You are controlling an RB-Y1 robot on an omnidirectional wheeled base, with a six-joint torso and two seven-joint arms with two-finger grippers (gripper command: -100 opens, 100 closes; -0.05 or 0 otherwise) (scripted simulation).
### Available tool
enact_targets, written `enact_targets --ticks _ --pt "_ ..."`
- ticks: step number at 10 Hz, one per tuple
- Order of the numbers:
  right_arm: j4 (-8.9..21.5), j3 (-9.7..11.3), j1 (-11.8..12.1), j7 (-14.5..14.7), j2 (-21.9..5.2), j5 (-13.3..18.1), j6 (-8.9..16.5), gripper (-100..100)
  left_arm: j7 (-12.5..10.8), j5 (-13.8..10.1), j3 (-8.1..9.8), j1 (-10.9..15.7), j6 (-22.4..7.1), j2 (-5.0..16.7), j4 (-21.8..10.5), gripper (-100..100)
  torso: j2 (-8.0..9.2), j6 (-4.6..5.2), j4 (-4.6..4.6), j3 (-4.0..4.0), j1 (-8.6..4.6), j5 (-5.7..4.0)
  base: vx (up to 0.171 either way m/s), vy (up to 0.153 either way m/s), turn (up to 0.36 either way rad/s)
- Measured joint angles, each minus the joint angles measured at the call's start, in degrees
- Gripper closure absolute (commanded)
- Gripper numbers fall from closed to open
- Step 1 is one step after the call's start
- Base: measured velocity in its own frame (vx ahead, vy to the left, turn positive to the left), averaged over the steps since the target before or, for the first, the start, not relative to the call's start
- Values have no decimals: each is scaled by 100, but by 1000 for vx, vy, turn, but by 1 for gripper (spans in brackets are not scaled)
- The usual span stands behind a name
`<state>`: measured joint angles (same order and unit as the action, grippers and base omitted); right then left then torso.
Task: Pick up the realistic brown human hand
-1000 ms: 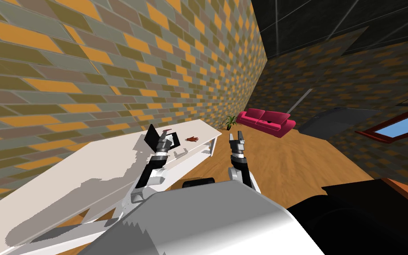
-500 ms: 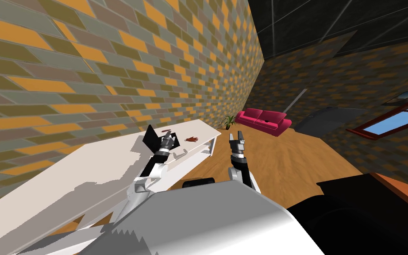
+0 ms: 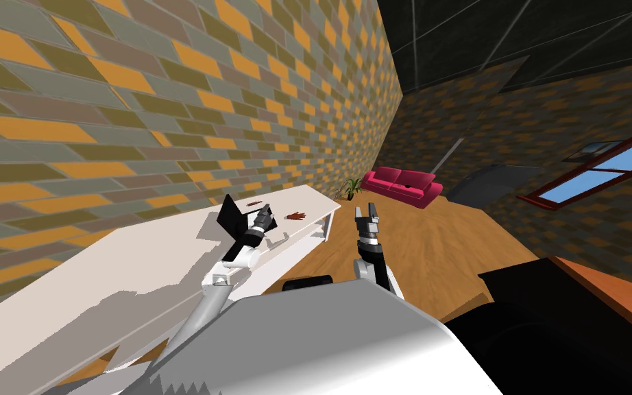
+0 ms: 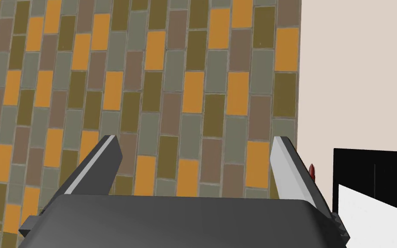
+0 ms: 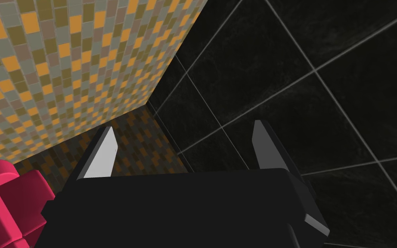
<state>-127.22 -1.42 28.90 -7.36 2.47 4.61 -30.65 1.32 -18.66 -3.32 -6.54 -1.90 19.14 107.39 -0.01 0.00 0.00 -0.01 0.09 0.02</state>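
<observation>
While poised over the worktop, left jaws: spread wide, pinching nothing, fingers aimed at the brick wall.
Next to left jaws: black panel, propped at a tilt on the worktop, just beside them.
Brown hand: lying flat on the worktop near its far end, a little beyond the left jaws and apart from them.
Small red tip: peeking past one left finger; cannot tell what.
Dark red item: on the worktop by the wall, past the panel.
Right jaws: spread, pinching nothing, pointing up over the wood floor, off the worktop's end, well apart from the hand.
Further out: red sofa and plant near the far wall.
</observation>
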Motion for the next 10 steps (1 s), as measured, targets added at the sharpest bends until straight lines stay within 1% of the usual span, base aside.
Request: enact_targets --ticks 1,2,3,4,5,7,8,9,10 --pt "0 0 0 0 0 0 0 0 8 -56 -1 165 -191 31 -174 -100 -1 -1 0 -1 -2 0 -5 15 -128" --pt "0 0 0 0 0 0 0 0 8 -179 -26 345 -340 137 -397 -100 -1 1 0 -1 -2 0 -5 16 -61" --pt "0 0 0 0 0 0 0 0 13 -238 -51 401 -465 181 -540 -100 1 -3 -1 0 -2 0 -2 7 16" --pt "0 0 1 0 0 0 0 0 15 -255 -49 414 -585 191 -571 -100 1 -3 0 1 -6 -1 -3 8 -121" --pt "0 0 0 0 0 0 0 0 5 -379 -64 571 -711 303 -780 -100 -1 1 0 0 -5 -1 -4 13 -71" --pt "0 0 1 0 0 0 0 0 -7 -470 -55 640 -1004 379 -840 -100 2 -4 0 1 -6 -1 -6 10 -46" --pt "0 0 0 0 0 0 0 0 -16 -588 -63 813 -1169 477 -1012 -100 1 0 0 1 -5 -1 -8 16 -97" --pt "0 0 0 0 0 0 0 0 -18 -657 -82 891 -1324 528 -1147 -100 2 -3 0 1 -4 0 -10 16 -122" --pt "0 0 0 0 0 0 0 0 -21 -779 -99 1033 -1484 619 -1319 -100 2 -1 0 1 -3 -1 -10 17 -76"
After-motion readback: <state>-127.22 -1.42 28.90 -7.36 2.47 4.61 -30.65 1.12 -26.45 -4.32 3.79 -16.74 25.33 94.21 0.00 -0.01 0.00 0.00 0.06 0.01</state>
